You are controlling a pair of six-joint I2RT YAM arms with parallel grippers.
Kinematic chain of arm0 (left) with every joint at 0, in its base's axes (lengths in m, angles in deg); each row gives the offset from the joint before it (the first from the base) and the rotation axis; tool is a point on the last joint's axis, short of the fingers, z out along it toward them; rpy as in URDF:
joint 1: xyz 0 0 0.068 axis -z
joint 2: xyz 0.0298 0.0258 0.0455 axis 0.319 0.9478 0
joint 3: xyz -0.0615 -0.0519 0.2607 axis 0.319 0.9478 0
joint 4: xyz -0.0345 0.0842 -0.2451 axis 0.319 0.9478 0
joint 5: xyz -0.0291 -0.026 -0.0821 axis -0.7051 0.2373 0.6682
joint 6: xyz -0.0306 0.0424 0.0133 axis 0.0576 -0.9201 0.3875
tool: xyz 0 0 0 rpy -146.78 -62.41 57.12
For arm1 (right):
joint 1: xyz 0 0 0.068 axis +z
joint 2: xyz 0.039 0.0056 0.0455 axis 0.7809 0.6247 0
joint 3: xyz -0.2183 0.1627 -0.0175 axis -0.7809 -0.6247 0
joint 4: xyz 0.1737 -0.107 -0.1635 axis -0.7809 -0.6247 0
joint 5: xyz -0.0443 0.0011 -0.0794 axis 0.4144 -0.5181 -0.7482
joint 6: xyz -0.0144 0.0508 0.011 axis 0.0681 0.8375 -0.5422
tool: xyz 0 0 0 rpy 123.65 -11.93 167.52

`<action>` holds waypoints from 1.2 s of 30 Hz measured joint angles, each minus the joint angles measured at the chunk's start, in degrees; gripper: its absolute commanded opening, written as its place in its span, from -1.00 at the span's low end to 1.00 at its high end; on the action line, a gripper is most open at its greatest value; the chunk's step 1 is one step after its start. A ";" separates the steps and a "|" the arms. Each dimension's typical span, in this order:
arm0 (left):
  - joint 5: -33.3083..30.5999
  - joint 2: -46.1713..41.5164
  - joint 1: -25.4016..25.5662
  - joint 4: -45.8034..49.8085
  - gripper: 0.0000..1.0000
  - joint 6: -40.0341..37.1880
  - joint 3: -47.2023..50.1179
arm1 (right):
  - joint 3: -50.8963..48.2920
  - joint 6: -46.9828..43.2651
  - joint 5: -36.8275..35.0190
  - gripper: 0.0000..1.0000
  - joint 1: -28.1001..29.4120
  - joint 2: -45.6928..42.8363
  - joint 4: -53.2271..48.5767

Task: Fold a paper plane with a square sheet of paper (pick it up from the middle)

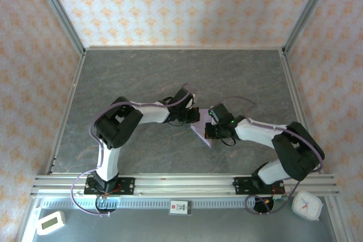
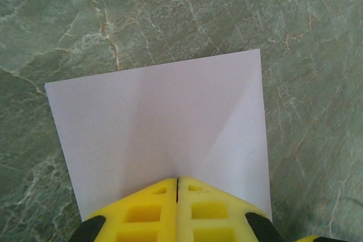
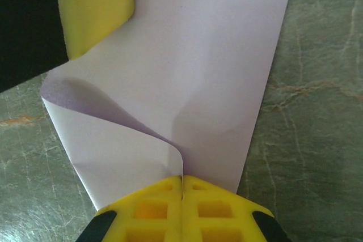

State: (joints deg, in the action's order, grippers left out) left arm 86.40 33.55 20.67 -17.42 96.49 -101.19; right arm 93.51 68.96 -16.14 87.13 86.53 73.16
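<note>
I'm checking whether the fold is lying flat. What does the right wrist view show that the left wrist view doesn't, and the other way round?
Right wrist view: a flap of the lavender paper curls up beside the right gripper, and another yellow finger sits over the paper's far part.
Left wrist view: the paper lies flat, with two far corners and a faint diagonal crease visible ahead of the left gripper.
Both: lavender paper on the marbled green table, with that view's own gripper shut at the paper's near edge.
</note>
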 measured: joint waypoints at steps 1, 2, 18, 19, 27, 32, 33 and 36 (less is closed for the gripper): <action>0.00 0.00 0.00 0.00 -1.00 0.00 0.00 | -0.20 0.00 -0.04 -1.00 0.00 -0.28 -0.09; 0.00 0.00 0.00 0.00 -1.00 0.00 0.00 | -0.44 0.00 -0.07 -1.00 -0.02 -0.63 -0.20; -0.04 0.00 0.00 -0.39 -1.00 -0.02 0.24 | -1.36 0.00 -1.09 -1.00 -0.28 -2.43 -0.94; -0.04 0.00 0.00 -0.48 -1.00 -0.02 0.28 | -1.31 0.00 -1.09 -1.00 -0.28 -2.25 -0.96; -0.04 0.00 0.00 -0.66 -1.00 -0.02 0.37 | 0.31 -0.63 -1.07 -1.00 -0.28 -0.37 -1.79; -0.04 -0.07 0.00 -1.18 -1.00 0.00 0.68 | 0.61 -0.68 -1.07 -1.00 -0.28 -0.11 -2.01; -0.04 -0.09 0.00 -1.25 -1.00 -0.02 0.74 | 0.74 -0.70 -1.07 -1.00 -0.28 0.00 -2.10; -0.02 -0.11 0.00 -1.68 -1.00 0.00 1.03 | 1.14 -0.85 -1.11 -1.00 -0.28 0.33 -2.23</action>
State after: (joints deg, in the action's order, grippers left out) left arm 86.38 33.44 20.67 -19.10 96.49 -100.16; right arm 94.65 68.11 -17.26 86.85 86.86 70.93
